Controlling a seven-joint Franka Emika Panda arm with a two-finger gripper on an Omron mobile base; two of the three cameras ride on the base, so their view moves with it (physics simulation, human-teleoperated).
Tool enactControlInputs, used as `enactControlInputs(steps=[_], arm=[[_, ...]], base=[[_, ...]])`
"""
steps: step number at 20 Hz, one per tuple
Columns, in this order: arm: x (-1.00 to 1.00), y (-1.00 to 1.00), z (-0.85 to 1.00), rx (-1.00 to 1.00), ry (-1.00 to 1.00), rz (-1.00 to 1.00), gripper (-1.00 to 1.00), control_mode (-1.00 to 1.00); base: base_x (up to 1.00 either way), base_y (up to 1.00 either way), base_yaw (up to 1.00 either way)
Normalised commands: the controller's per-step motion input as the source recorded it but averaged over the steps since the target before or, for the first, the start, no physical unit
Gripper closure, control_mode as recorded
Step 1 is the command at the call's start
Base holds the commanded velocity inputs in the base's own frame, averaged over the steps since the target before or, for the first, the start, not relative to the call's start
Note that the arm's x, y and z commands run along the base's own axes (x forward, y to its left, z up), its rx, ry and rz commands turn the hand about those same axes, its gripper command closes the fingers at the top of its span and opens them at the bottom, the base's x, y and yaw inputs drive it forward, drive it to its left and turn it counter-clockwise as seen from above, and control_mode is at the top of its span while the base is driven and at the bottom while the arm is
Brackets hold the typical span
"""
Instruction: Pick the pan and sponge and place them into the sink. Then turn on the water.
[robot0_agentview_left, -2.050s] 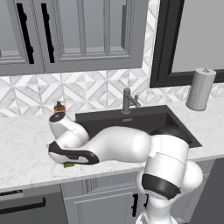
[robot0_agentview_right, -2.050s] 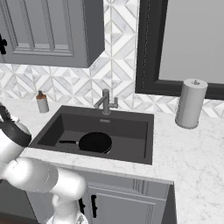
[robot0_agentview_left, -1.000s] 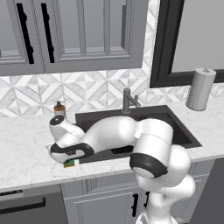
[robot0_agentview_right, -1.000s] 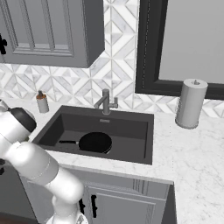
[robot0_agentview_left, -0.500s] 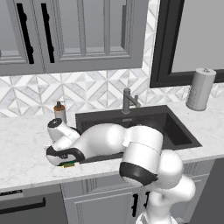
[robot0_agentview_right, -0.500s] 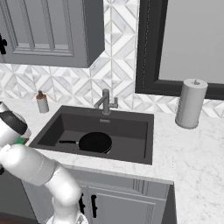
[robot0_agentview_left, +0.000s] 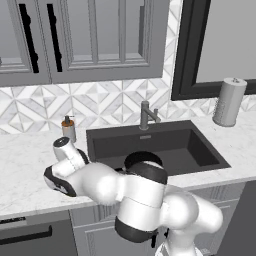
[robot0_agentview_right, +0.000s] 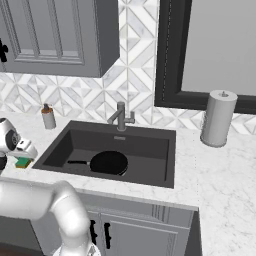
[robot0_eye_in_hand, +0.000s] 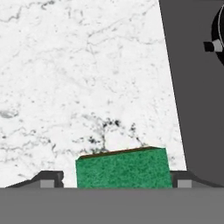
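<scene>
In the hand view the gripper (robot0_eye_in_hand: 117, 180) sits low over the green sponge (robot0_eye_in_hand: 123, 168), one dark fingertip (robot0_eye_in_hand: 49, 179) on each side of it; the jaws are spread wide and bracket the sponge, and I cannot tell whether the pads touch its ends yet. Compared with a second ago, the arm has folded further down and to the left until the hand is right at the counter, and the jaws, which were fully apart, have just begun to draw in, so the closing on the sponge looks to be starting. The sponge lies flat on the white marble counter (robot0_eye_in_hand: 78, 78), just beside the left rim of the sink (robot0_agentview_right: 55, 142), where the right base view shows it as a small green block (robot0_agentview_right: 22, 162) next to the white hand. Further out, the pan (robot0_agentview_right: 108, 162) already rests on the sink floor, handle pointing left, so that half of the placing appears done. No stream runs from the faucet (robot0_agentview_right: 121, 118), so the water is yet to be turned on; a soap bottle (robot0_agentview_right: 48, 116) and paper towel roll (robot0_agentview_right: 218, 118) stand untouched along the backsplash.
</scene>
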Motion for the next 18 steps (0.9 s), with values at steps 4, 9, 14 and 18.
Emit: enactControlInputs(steps=[4, 9, 14, 18], arm=[[0.0, -0.01, -0.37, 0.0, 0.0, 0.02, -1.0, -1.0], [-0.19, -0.32, -0.66, 0.0, 0.0, 0.06, -1.0, -1.0], [-0.42, -0.2, -0.96, 0.0, 0.0, 0.09, -1.0, -1.0], [-0.51, 0.0, -1.0, 0.0, 0.0, 0.12, -1.0, -1.0]], base=[[0.0, 0.0, 0.0], [0.0, 0.0, 0.0], [0.0, 0.0, 0.0], [0.0, 0.0, 0.0]])
